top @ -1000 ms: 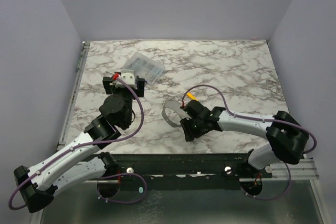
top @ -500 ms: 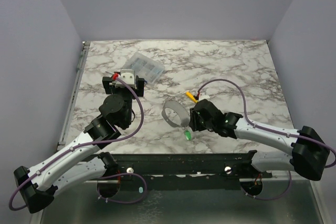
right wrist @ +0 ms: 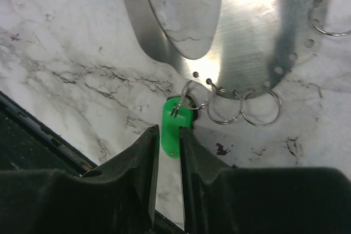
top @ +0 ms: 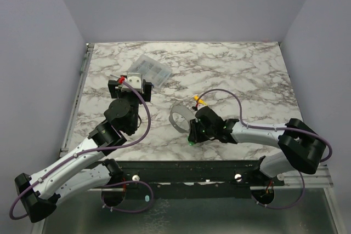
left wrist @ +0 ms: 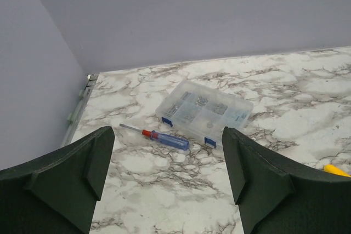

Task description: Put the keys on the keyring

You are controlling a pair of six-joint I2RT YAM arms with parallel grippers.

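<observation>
Key (right wrist: 175,127), the green one, lies flat on the bench (right wrist: 66,69) at the near rim of the keyring (right wrist: 247,53). Its small wire loop sits just beside one of the band's holes; whether it is threaded through I cannot tell. The right pincer (right wrist: 169,138) pinches the key's lower end, a finger tight on each flank. The left pincer (left wrist: 167,157) hangs spread and empty well away, over the screwdriver (left wrist: 164,138) and box (left wrist: 205,112).

The grip looks shallow. Only the tail of a thin, slick tag is caught, so any sideways load could make it pivot or squirt out. The bench edge is near, and a slip that way could drop the key off.

Nothing steadies the keyring. A push to work the loop onto a hole would probably slide the whole band away instead of opening anything.

Spare split rings (right wrist: 258,110) hang just beside the key's loop and could snag it, so a lift might drag the band along.
</observation>
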